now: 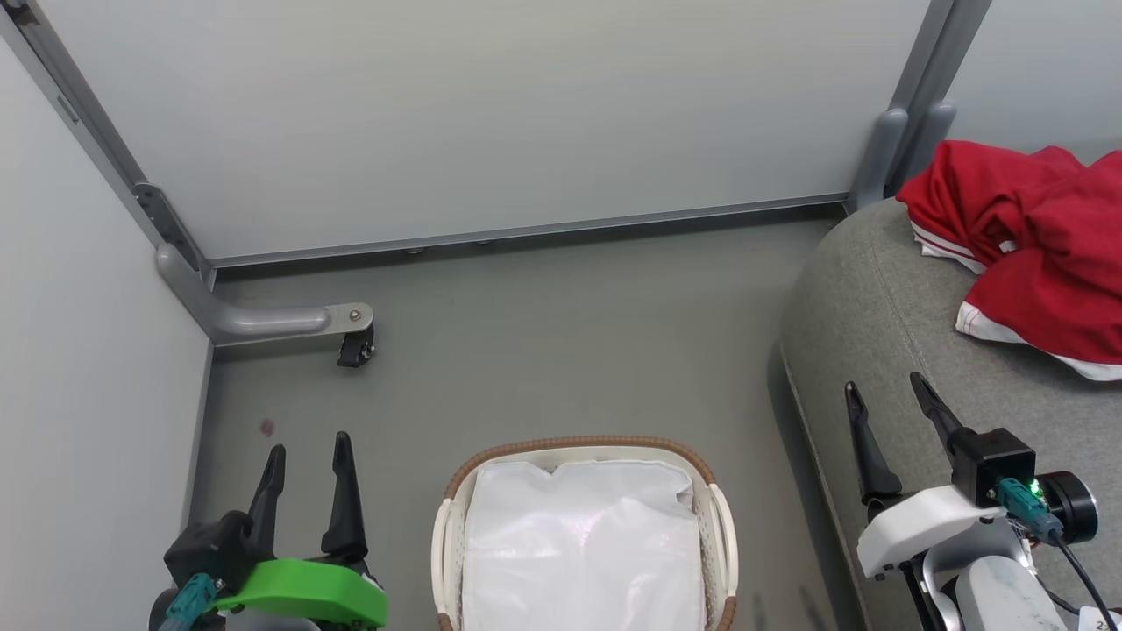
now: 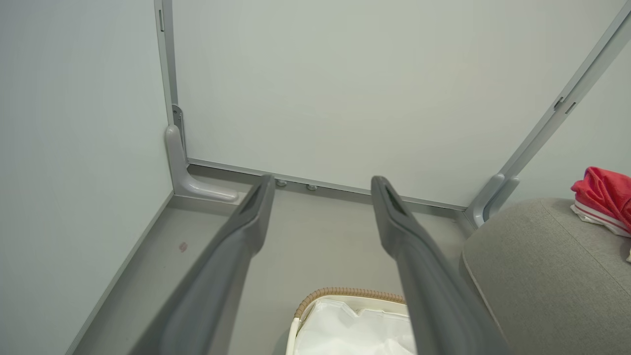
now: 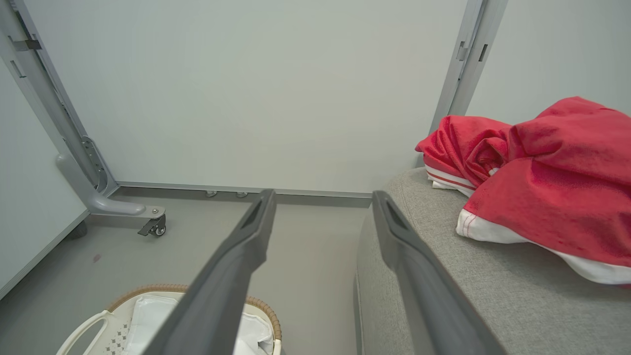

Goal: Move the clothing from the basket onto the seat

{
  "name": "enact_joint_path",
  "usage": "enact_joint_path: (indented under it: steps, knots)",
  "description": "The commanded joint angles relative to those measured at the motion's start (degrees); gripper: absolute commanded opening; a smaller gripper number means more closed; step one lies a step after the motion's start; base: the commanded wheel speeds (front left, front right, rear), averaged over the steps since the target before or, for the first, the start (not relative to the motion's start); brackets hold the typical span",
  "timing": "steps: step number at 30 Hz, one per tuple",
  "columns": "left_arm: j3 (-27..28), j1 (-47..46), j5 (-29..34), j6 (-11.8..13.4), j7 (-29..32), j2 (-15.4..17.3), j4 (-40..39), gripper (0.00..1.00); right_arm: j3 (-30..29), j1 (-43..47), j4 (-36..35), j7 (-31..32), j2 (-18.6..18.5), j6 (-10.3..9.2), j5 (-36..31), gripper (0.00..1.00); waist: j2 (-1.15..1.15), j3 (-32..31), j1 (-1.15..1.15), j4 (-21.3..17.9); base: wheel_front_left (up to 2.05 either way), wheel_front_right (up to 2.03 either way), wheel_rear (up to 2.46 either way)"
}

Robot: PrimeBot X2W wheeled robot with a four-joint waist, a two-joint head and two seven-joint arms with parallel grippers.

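The red clothing (image 1: 1034, 254) with white stripes and hem trim lies bunched on the grey sofa seat (image 1: 885, 324) at the right; the right wrist view has the clothing (image 3: 547, 182) on the seat (image 3: 493, 296) too. The white basket (image 1: 720, 517) with a brown woven rim stands on the floor at bottom centre, holding just its white liner (image 1: 583, 543). My left gripper (image 1: 307, 456) is open left of the basket with nothing in it. My right gripper (image 1: 885, 399) is open over the sofa's near edge, apart from the clothing.
Pale partition walls (image 1: 482, 114) close the back and the left side. A grey metal foot with a small black caster (image 1: 355, 346) juts onto the grey floor (image 1: 570, 342) at the left corner. A second post (image 1: 903, 131) stands behind the sofa.
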Motion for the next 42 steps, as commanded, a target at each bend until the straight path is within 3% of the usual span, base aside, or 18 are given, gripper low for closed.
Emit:
enact_joint_path:
  steps: [1,18,19,23,42]
  knots:
    - [0.1,0.9,-0.2,0.0,0.0,0.1,-0.1,1.00,0.0,0.5,0.1,0.0,-0.2,-0.08,0.5,1.00,0.00,0.0,0.00,-0.1,0.00,0.00,0.00]
    - [-0.7,0.9,-0.4,0.0,0.0,0.1,-0.1,1.00,0.5,0.7,-0.4,0.0,-0.2,-0.08,0.2,1.00,0.00,-0.2,0.00,0.2,0.00,0.00,0.00]
    - [-0.7,0.0,0.0,0.0,0.0,0.0,0.1,0.00,0.5,0.0,-0.2,0.0,0.0,0.00,0.0,0.00,0.00,-0.2,0.00,0.2,0.00,0.00,0.00]
    - [-0.7,0.1,-0.8,0.0,0.3,-0.1,1.7,0.00,0.2,0.5,1.7,0.5,0.4,0.00,0.9,0.00,0.00,-0.2,0.00,0.2,0.00,0.00,0.00]
    - [2.5,-1.2,-17.8,-0.8,5.4,0.0,0.7,0.00,-0.7,0.9,0.1,5.6,0.3,-0.01,22.8,0.00,0.00,-0.5,0.00,-0.2,0.00,0.00,0.00]
